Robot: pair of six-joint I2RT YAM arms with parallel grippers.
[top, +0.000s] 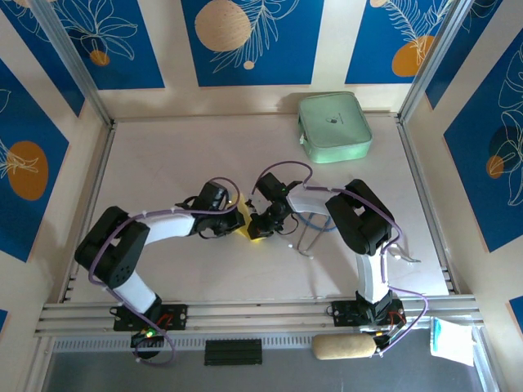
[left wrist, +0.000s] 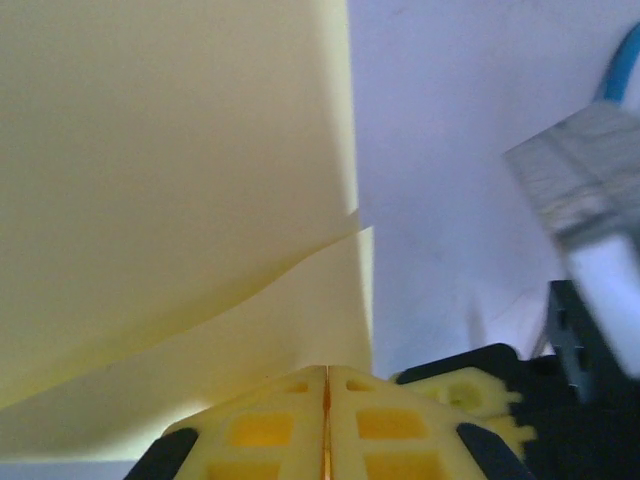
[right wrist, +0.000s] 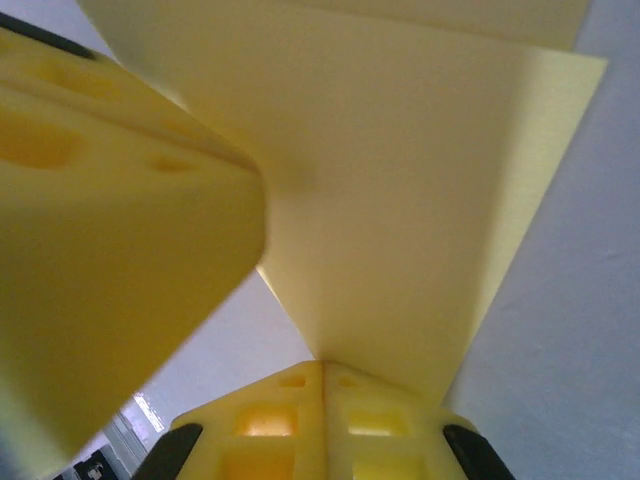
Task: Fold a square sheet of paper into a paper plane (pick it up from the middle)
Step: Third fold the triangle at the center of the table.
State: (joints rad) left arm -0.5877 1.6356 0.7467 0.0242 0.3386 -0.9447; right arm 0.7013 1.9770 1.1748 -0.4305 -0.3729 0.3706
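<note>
The yellow sheet of paper (top: 247, 214) is held just above the middle of the table, between the two grippers. My left gripper (top: 239, 219) comes at it from the left, my right gripper (top: 261, 222) from the right, tips nearly touching. In the left wrist view the left gripper (left wrist: 327, 372) is shut, and the paper (left wrist: 170, 200) rises from its tips with a crease across it. The right gripper's fingers (left wrist: 455, 390) lie close beside it. In the right wrist view the right gripper (right wrist: 322, 365) is shut on the paper's (right wrist: 400, 200) lower corner, with a left finger (right wrist: 100, 250) close at left.
A mint-green rounded case (top: 334, 126) lies at the table's back right. A blue stethoscope with metal ear tubes rests beside the right arm, its tubing showing blue. The white table (top: 172, 155) is bounded by metal rails. A beige roll (top: 343, 347) lies below the front rail.
</note>
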